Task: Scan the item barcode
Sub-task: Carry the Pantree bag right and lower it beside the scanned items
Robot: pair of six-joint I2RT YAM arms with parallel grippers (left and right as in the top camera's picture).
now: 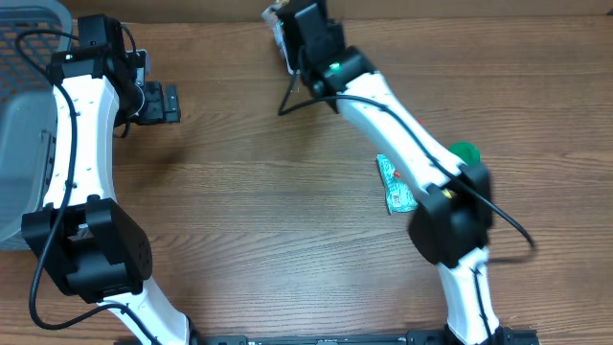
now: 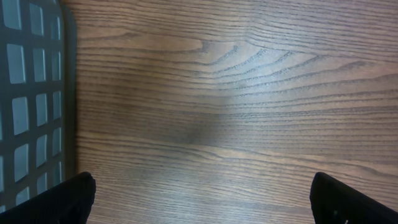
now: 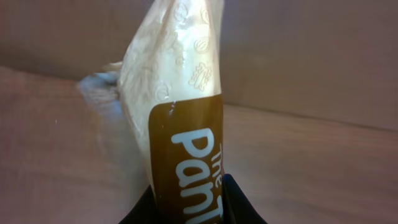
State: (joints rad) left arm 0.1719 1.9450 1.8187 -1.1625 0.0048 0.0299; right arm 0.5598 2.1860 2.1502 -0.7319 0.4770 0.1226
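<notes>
Currently the right tool (image 3: 189, 208) clenches a cream-and-brown packet (image 3: 177, 93) at the far edge of the surface (image 1: 287, 192). The left tool (image 1: 170, 103) gapes wide.

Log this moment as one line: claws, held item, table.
left claw: open, empty, near basket | right claw: shut on packet, gripped at one end | table: green sachet lying flat
</notes>
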